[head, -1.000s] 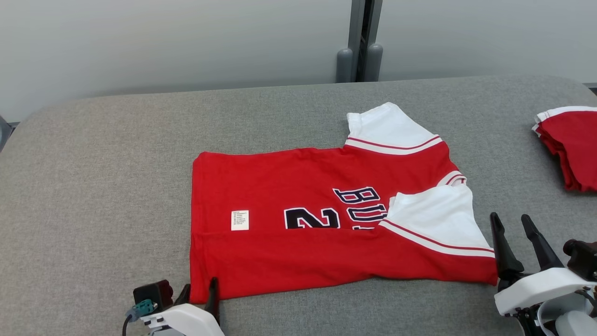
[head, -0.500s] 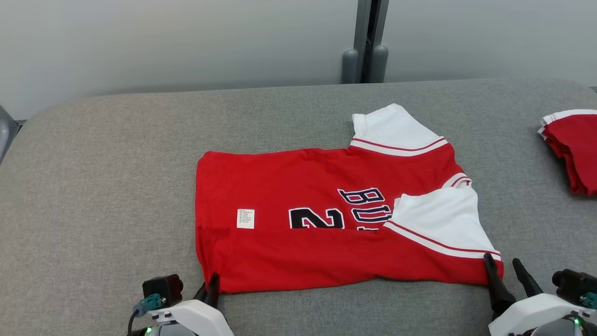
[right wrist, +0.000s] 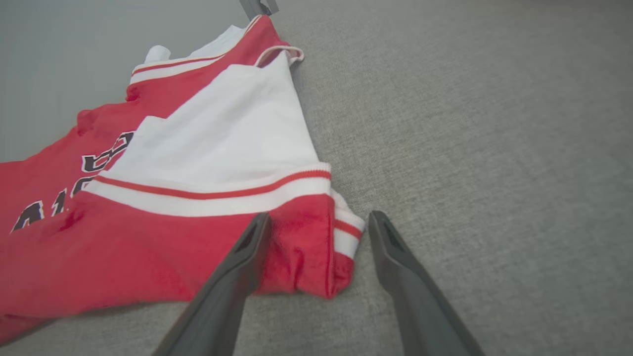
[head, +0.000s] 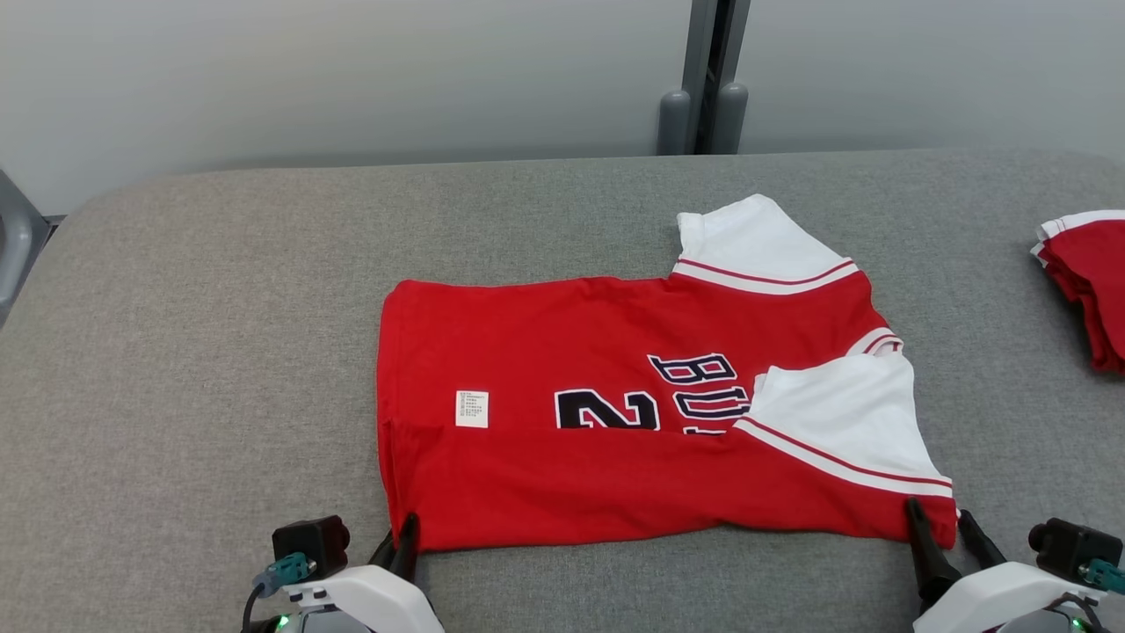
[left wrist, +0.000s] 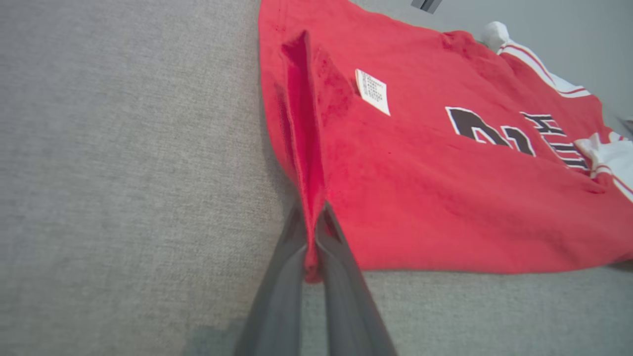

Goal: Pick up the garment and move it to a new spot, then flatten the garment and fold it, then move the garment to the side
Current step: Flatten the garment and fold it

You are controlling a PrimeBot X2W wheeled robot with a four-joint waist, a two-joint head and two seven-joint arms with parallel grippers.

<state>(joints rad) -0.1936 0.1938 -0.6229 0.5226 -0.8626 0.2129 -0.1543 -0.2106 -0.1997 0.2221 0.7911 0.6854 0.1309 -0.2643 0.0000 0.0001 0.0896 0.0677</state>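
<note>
Red short-sleeved jersey with white sleeves [head: 615,440] is lying flat on the grey fabric-covered counter [head: 220,308], around the middle and a bit over to the right, with the collar end pointing right. Its near long edge is folded over onto the body, so the near white sleeve [head: 835,413] sits on top of the red and hides part of the dark lettering [head: 694,378]. The far white sleeve [head: 756,242] pokes out toward the back wall. There's a small white label [head: 472,409] on the red near the hem end.

The left end effector [head: 400,541] is clenched tight on the near left corner of the jersey. In the left wrist view you can see a ridge of red cloth pinched between the two dark fingers.

The right end effector [head: 939,512] is released, fingers spread, straddling the near right corner. One finger sits over the red cloth, the other over bare counter just beside the striped hem. Can't tell if either is actually touching.

Also a folded red garment with white trim [head: 1085,281] sits at the counter's right edge, well apart.
</note>
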